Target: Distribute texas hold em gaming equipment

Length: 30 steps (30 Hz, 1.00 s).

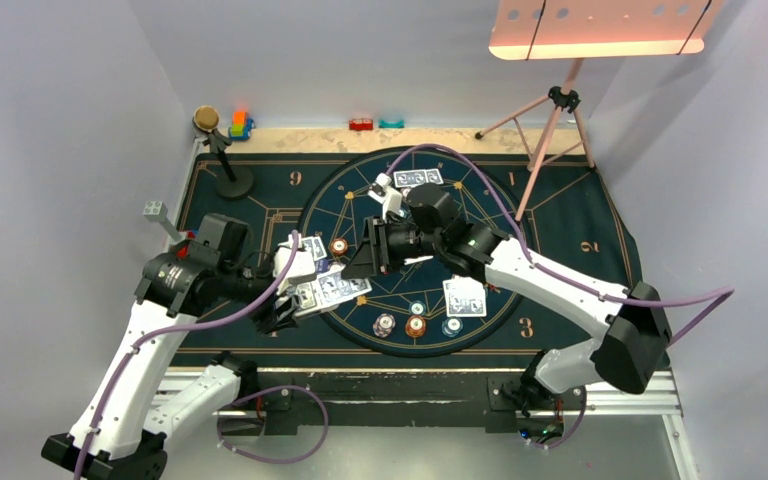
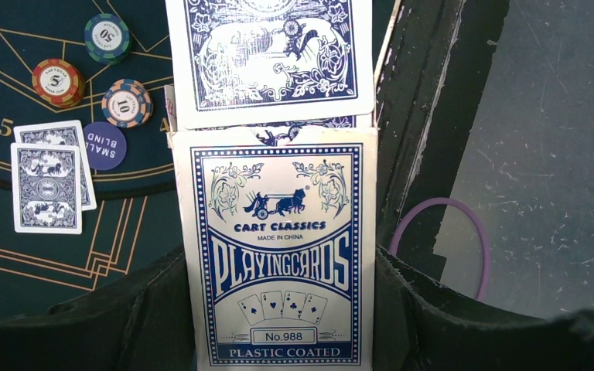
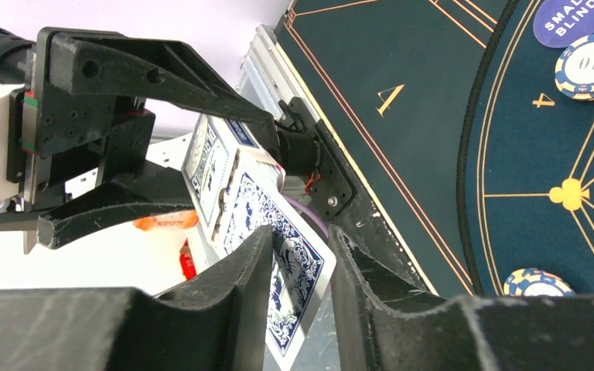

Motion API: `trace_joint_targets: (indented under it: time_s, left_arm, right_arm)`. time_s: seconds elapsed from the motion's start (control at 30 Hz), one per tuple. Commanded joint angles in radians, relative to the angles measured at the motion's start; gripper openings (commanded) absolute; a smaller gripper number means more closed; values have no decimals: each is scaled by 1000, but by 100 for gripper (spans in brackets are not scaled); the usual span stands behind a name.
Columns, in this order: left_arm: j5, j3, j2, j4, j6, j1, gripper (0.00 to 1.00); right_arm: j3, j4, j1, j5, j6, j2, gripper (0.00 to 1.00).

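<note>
My left gripper [image 2: 282,309] is shut on a blue-and-white playing-card box [image 2: 278,247], held over the mat's near left edge [image 1: 335,290]. One card [image 2: 271,54] with a patterned back sticks out of the box top. My right gripper [image 3: 302,239] straddles that card [image 3: 298,270]. The card rests against one finger and a gap shows to the other, so the jaws stand narrowly open. On the mat lie dealt cards [image 1: 464,297], more cards [image 1: 418,178], chips [image 1: 415,325] and a blue small-blind button [image 2: 104,145].
The dark-blue rectangular mat [image 1: 580,230] covers the table. A stand with a round top [image 1: 222,150] and toy blocks [image 1: 240,125] sit at the back left, a tripod [image 1: 550,130] at the back right. Metal rails [image 1: 410,385] run along the near edge.
</note>
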Motion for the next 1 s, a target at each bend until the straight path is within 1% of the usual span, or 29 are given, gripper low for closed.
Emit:
trace_joint_targets:
  time_s: [0.0,0.07,0.23,0.4,0.5,0.73,0.9,0.97]
  left_arm:
    - [28,47,0,31,7,7,0]
    - [28,49,0,30,7,7,0]
    - [31,51,1,31,7,7,0]
    - [31,50,1,31,7,7,0]
    - [30,47,-1,29,8,7,0]
    - [33,36,-6,33,6,7,0]
    - [33,32,-8,36,6,8,0]
    - [31,28,-9,37,7,7,0]
  right_arm:
    - [21,-65,0,45,-38,-68,30]
    - [42,-109,-1,80,-62,-76,24]
    - [99,-208,-1,160,-114,-93,19]
    - [107,-225,-5,167,-115,-104,10]
    - [131,-266,-13,183,-128,-114,4]
    - [135,-255,-20,138,-123,-138,3]
    - [170,-296,-20,134,-140,-144,3]
    - [155,-272,-21,129,-125,-154,3]
